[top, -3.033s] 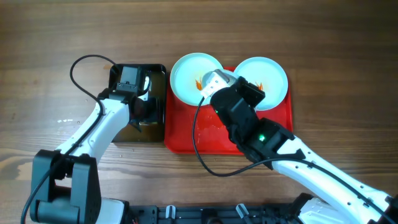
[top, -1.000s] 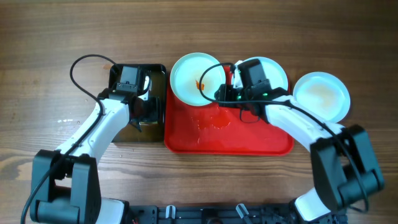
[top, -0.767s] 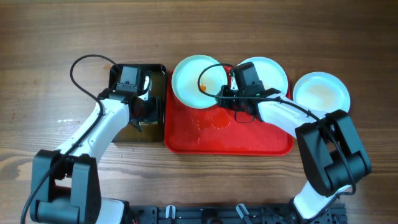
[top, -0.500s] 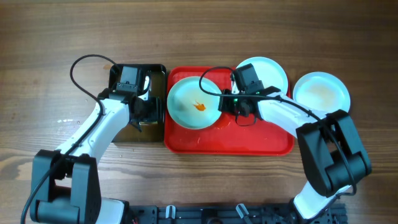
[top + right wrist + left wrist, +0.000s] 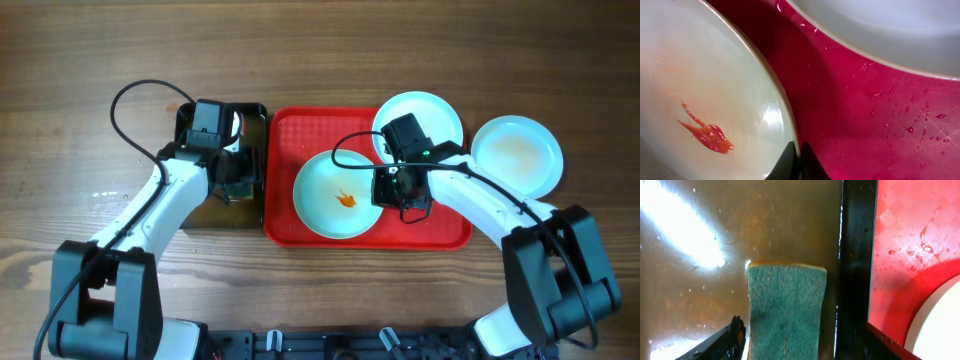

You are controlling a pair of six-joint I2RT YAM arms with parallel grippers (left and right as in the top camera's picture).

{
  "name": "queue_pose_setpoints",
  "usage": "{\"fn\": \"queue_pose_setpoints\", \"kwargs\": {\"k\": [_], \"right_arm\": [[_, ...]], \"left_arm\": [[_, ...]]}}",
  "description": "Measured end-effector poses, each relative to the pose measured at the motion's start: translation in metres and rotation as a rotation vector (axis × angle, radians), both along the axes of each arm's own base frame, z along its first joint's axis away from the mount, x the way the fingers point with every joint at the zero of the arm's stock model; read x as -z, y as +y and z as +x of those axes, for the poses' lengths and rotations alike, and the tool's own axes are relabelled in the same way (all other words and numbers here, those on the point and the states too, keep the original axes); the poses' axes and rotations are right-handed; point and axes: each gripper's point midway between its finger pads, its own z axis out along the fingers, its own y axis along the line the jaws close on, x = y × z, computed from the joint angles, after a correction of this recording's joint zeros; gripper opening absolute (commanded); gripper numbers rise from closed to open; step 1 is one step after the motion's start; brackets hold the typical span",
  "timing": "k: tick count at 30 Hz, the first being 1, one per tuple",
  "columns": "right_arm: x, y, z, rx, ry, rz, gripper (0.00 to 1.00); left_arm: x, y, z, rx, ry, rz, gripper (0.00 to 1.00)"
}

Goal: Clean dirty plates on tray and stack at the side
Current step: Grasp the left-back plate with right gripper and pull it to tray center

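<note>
Wood tabletop (image 5: 80, 60), red tray (image 5: 285, 130) mid-scene. On it, the right tool (image 5: 799, 159) is pinched narrow on the right rim of the smeared plate (image 5: 325, 190), which sits in the tray's near half. Over the black basin (image 5: 197, 210), just left of the tray, the left tool (image 5: 232, 170) is closing around the sponge (image 5: 785, 310). So the plate lies right of the sponge, across basin wall and tray rim, and the left arm is nearer for the wipe. The second plate (image 5: 430, 110) is far-right on the tray; the third plate (image 5: 520, 150) is on the tabletop to the right.

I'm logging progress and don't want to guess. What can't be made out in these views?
Left jaws in full: overhead, the left arm covers them; left wrist view shows one finger on each side of the sponge, cut off at the bottom edge.
Centre of the rear plate: overhead, the right arm hides it; right wrist view shows only part.
</note>
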Motion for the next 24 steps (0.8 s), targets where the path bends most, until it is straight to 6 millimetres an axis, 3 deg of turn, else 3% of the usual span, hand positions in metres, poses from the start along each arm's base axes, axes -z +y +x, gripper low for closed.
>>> {"fn": "queue_pose_setpoints", "kwargs": {"k": [5,6,8,10,11,20,22,24], "right_arm": [[0.000,0.000,0.000,-0.009,-0.002,-0.001,0.04],[0.000,0.000,0.000,-0.009,-0.002,0.000,0.04],[0.000,0.000,0.000,-0.009,-0.002,0.000,0.04],[0.000,0.000,0.000,-0.009,-0.002,-0.001,0.05],[0.000,0.000,0.000,-0.009,-0.002,-0.001,0.04],[0.000,0.000,0.000,-0.019,-0.004,-0.001,0.04],[0.000,0.000,0.000,-0.029,-0.005,-0.003,0.04],[0.000,0.000,0.000,-0.031,-0.006,-0.003,0.04]], "left_arm": [[0.014,0.006,-0.009,-0.011,0.019,0.029,0.67],[0.017,0.007,-0.009,-0.012,0.027,0.032,0.61],[0.026,0.007,-0.011,-0.014,0.051,0.038,0.46],[0.036,0.008,-0.014,-0.016,0.083,0.043,0.10],[0.037,0.008,-0.014,-0.017,0.084,0.043,0.04],[0.033,0.008,-0.011,-0.019,0.068,0.043,0.04],[0.025,0.008,-0.010,-0.019,0.043,0.038,0.04],[0.004,0.006,-0.004,-0.018,-0.020,0.019,0.04]]}}
